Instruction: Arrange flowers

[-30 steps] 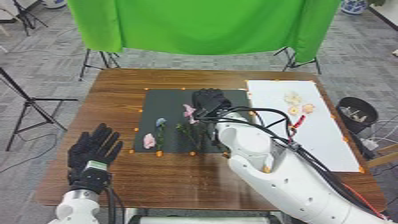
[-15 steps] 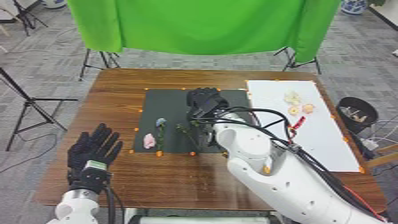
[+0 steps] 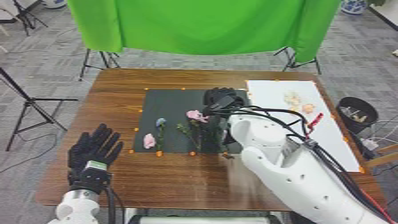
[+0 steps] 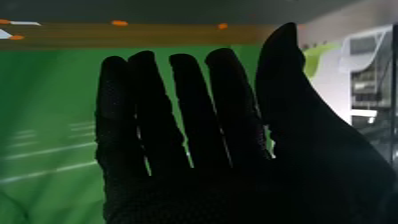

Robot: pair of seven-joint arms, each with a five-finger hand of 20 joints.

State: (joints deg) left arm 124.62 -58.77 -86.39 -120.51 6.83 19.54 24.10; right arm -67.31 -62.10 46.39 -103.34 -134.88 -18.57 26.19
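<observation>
On the dark mat [image 3: 169, 105] lie a pink flower [image 3: 149, 141] at the left, a blue flower [image 3: 161, 122] on a green stem beside it, a thin green sprig [image 3: 184, 130] and a pink flower [image 3: 197, 116] nearer the middle. My right hand [image 3: 222, 98] is over the mat's upper right part, just above and right of that second pink flower; part of the mat is hidden under the arm. In the right wrist view the right hand [image 4: 204, 175] has straight fingers and holds nothing. My left hand [image 3: 92, 147] is held open above the table's left side.
A white sheet [image 3: 275, 92] at the right carries pale flowers [image 3: 293, 98] and a peach one [image 3: 308, 108]. Orange markers dot the edges of mat and sheet. A black bin [image 3: 357, 112] stands off the brown table's [image 3: 115, 100] right edge, a green cloth [image 3: 204, 25] beyond its far edge.
The right hand has moved to the right. The second pink flower, covered by the hand half a second ago, is in sight again, slightly right of and lower than where it was one second ago.
</observation>
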